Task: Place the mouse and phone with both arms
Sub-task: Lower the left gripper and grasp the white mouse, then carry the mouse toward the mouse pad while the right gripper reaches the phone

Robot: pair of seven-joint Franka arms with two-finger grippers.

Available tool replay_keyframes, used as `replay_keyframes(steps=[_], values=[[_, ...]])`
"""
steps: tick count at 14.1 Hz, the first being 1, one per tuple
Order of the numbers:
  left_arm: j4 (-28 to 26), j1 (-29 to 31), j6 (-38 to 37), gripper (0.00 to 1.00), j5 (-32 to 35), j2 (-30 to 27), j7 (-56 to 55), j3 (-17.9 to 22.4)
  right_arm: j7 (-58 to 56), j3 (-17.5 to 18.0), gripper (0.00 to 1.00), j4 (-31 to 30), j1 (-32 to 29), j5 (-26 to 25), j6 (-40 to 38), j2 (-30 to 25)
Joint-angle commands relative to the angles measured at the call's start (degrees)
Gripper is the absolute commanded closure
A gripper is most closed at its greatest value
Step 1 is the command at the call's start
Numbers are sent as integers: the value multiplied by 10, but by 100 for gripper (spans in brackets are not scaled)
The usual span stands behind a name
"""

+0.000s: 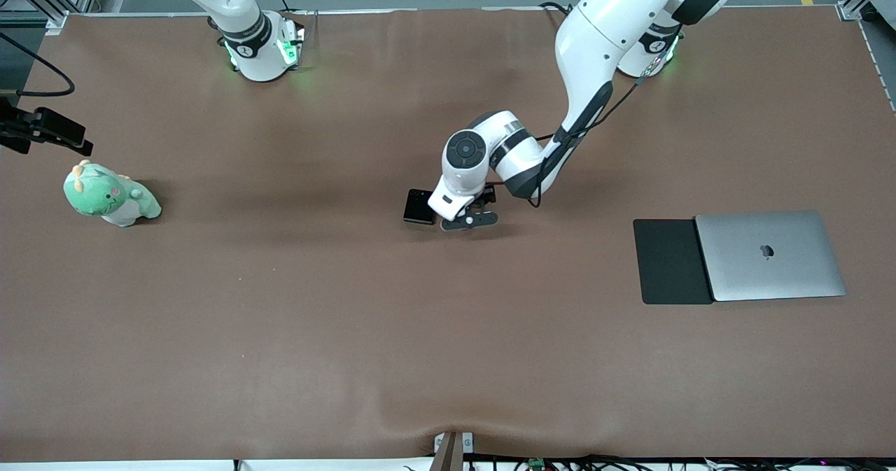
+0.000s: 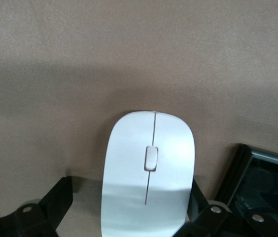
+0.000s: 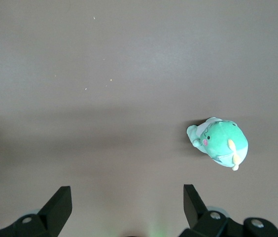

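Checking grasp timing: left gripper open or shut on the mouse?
Open. In the left wrist view the fingers stand wide on either side of the mouse, gaps visible.

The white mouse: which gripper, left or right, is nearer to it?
Left. The left gripper straddles the mouse, open fingers either side, beside the phone. The right gripper is open high over bare table near the plush toy.
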Motion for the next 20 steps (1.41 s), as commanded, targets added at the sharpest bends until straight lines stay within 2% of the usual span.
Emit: replay_keyframes(steps=[1, 3, 6, 8, 11, 13, 16, 18, 20], values=[[9, -11, 12, 3, 21, 4, -41, 5, -4, 0, 0, 9, 12, 10, -7, 7], [7, -9, 12, 17, 24, -4, -68, 5, -3, 1, 0, 9, 26, 21, -5, 9], [2, -9, 8, 44, 27, -7, -88, 7, 8, 1, 0, 9, 50, 65, 7, 20], [0, -6, 3, 56, 30, -21, -92, 7, 39, 1, 0, 8, 79, 65, 23, 25], [-34, 5, -12, 58, 37, -57, -81, 7, 118, 0, 0, 3, 148, 64, 51, 39], [-86, 42, -10, 58, 65, -102, -68, 3, 167, 0, 0, 1, 188, 60, 62, 53], [-160, 114, -5, 57, 70, -168, 13, -12, 176, 0, 0, -24, 231, 59, 92, 59], [-191, 198, -5, 57, 69, -195, 65, -63, 179, 1, 0, -47, 255, 60, 119, 62], [-221, 331, -5, 56, 69, -217, 123, -151, 224, 0, 0, -72, 299, 60, 165, 76]])
